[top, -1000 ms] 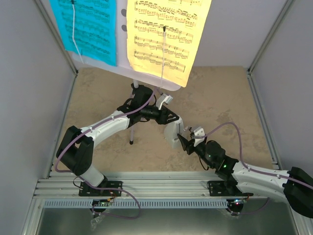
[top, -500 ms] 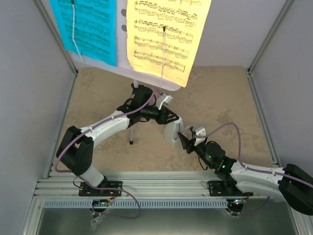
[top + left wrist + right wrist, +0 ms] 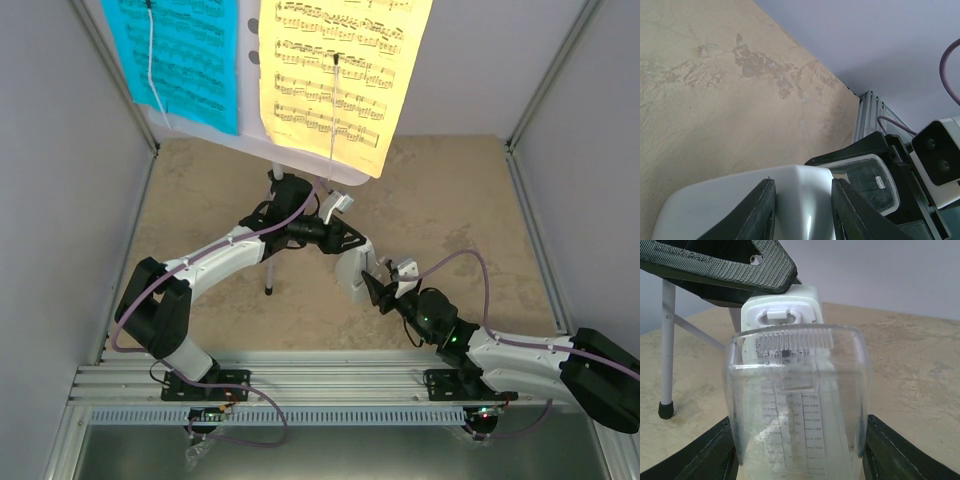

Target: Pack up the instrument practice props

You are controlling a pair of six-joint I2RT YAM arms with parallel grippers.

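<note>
Smooth pale-grey tapered metronome [image 3: 352, 272] near the centre of the speckled beige table [image 3: 450, 200], right of the white music stand [image 3: 248, 85] tripod. Left gripper [image 3: 352, 248] pinches its body, jaws narrowly apart. Right gripper [image 3: 376, 290] clasps its ridged clear cover [image 3: 795, 405], jaws wide. Long axis runs gripper to gripper; tilt unclear. Cyan sheet [image 3: 180, 50] and yellow sheet [image 3: 335, 70] cut off above

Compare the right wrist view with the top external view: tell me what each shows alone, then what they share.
Right wrist only: the clear cover held in the right tool, with the tempo scale readable through it. Top external only: the cyan sheet and the yellow sheet. Shared: the metronome, gripped by the left tool, and a white stand leg.
</note>
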